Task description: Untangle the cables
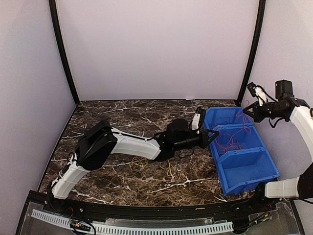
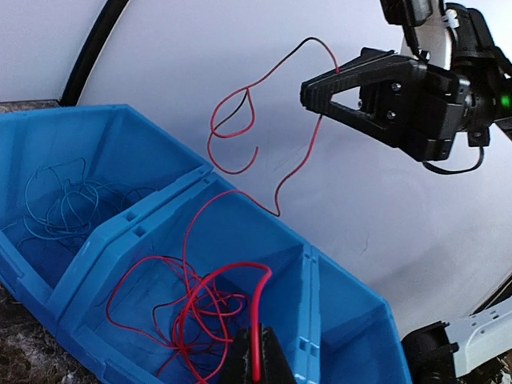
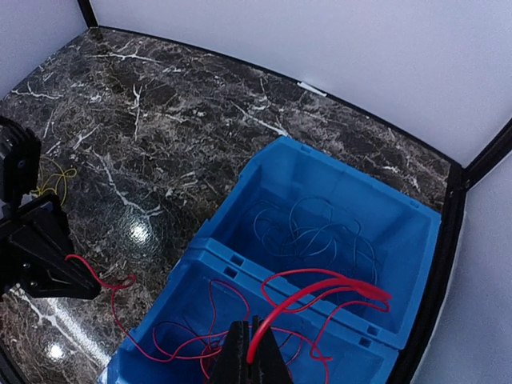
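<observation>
Overhead: left gripper [image 1: 211, 137] and raised right gripper [image 1: 246, 111] each clamp the thin red wire [image 1: 230, 139] over the blue plastic bin [image 1: 247, 181] at the right. Left wrist: its coil lies in the middle compartment, so pulling apart may cinch knots. Right wrist: the slack red loop could snag the thin blue wire [image 3: 312, 232] in the far compartment

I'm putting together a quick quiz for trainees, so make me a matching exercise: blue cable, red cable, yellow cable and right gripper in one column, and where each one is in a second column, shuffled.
Column one
1. blue cable
2. red cable
3. yellow cable
4. right gripper

Column two
A. lying on the marble table
B. raised in the air, jaws shut
C. in the far compartment of the bin
D. partly piled in the middle compartment

Pairs: 1-C, 2-D, 3-A, 4-B
</observation>
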Robot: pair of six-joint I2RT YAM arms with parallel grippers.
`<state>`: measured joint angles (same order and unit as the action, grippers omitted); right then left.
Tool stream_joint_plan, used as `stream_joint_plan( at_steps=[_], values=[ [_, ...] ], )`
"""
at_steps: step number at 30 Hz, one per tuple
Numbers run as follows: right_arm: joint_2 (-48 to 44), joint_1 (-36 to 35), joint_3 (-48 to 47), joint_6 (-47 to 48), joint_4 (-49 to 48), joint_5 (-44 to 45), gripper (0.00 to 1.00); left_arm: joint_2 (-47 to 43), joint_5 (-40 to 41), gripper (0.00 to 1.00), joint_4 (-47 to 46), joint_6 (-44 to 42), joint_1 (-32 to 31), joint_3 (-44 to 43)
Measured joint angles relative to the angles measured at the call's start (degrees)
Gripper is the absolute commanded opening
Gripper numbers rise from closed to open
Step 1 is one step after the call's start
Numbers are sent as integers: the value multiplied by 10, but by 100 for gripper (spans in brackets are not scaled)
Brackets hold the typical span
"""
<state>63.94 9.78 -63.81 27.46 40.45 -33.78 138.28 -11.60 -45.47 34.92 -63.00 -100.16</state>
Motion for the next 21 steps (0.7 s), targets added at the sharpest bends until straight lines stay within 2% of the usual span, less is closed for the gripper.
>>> stream_joint_plan(
  at_steps=[2,3,7,11,14,21],
  values=[
    [8,0,12,6,13,4,0,35,-1,0,24,1,0,-41],
    [17,0,15,11,23,6,3,52,-2,0,34,2,0,-64],
    [79,0,15,41,71,14,34,103,-2,0,67,5,0,-140],
    [138,0,15,65,134,42,51,127,-3,0,85,9,0,-192],
    [127,0,14,76,167,63,58,133,-3,0,90,15,0,-210],
    [55,0,-23,82,203,78,57,140,-7,0,91,20,0,-217]
  ],
)
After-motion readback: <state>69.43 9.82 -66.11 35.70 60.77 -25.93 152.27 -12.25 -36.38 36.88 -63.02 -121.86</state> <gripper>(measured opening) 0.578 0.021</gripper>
